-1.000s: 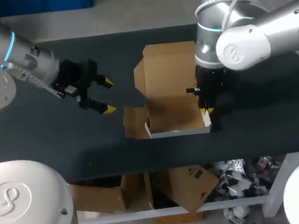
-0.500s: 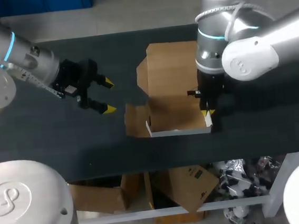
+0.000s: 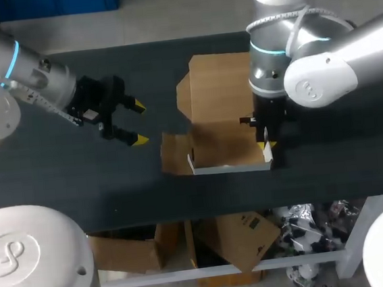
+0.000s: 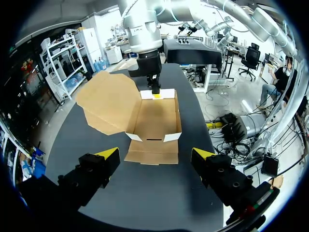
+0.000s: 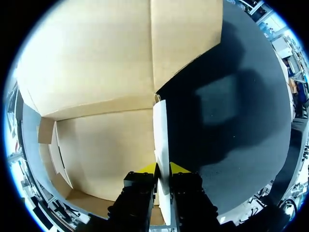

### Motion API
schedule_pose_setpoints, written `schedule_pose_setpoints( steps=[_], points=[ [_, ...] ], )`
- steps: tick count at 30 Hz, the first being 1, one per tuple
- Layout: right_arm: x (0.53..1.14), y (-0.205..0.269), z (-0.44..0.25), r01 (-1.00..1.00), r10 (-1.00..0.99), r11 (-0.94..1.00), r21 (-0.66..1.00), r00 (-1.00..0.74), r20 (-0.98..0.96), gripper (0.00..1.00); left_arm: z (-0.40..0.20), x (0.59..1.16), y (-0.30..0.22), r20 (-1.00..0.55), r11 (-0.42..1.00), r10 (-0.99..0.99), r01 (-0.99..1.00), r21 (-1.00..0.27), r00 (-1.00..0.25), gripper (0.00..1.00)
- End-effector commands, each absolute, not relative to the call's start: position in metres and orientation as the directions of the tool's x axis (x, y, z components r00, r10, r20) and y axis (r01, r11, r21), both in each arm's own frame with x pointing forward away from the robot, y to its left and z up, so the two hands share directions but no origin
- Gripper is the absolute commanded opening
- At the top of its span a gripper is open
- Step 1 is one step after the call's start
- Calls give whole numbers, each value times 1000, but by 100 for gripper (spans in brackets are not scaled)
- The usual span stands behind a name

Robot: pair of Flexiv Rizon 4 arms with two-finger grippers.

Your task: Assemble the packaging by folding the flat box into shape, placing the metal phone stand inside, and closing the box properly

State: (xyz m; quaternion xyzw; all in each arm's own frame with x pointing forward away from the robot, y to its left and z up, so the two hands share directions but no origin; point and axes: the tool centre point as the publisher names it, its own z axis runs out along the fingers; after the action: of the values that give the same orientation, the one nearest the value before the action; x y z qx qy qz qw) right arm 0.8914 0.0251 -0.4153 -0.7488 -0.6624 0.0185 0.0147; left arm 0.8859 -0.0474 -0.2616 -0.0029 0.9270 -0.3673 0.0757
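The brown cardboard box [image 3: 221, 137] stands half folded in the middle of the table. Its lid [image 3: 220, 86] is tilted back and its tray is open upward with white-edged walls. My right gripper [image 3: 266, 143] points down at the box's right wall [image 5: 161, 130], shut on it with one finger inside and one outside. In the left wrist view the box [image 4: 157, 118] lies ahead, with my right gripper [image 4: 155, 93] at its far wall. My left gripper [image 3: 138, 123] hovers open, left of the box and apart from it. No phone stand is in view.
The dark table [image 3: 80, 181] carries only the box. A loose side flap [image 3: 176, 155] lies flat on the box's left, toward my left gripper. The table's front edge [image 3: 238, 203] runs close in front of the box.
The box and its lid have shifted slightly to the right along with my right gripper. My left arm has stayed still.
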Motion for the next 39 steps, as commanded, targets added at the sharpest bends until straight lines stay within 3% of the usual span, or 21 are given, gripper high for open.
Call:
schedule_pose_setpoints(
  steps=[1, 10, 14, 24, 39],
  points=[
    [891, 27, -417, 991, 991, -133, -30, 133, -13, 18, -261, 886, -47, -136, 732, -60, 50, -679, -989, 100],
    [893, 26, -421, 990, 990, -140, -28, 140, 1, 16, -261, 886, -47, -136, 732, -60, 50, -679, -989, 100],
    [894, 26, -422, 991, 991, -130, -26, 130, 9, 0, -261, 886, -47, -136, 732, -60, 50, -679, -989, 100],
    [903, 38, -419, 1000, 1000, -3, 9, 3, 24, 0, -261, 886, -47, -136, 732, -60, 50, -679, -989, 100],
    [909, 38, -421, 999, 997, 6, -48, -9, -72, 0, -261, 886, -47, -136, 732, -60, 50, -679, -989, 100]
  ],
)
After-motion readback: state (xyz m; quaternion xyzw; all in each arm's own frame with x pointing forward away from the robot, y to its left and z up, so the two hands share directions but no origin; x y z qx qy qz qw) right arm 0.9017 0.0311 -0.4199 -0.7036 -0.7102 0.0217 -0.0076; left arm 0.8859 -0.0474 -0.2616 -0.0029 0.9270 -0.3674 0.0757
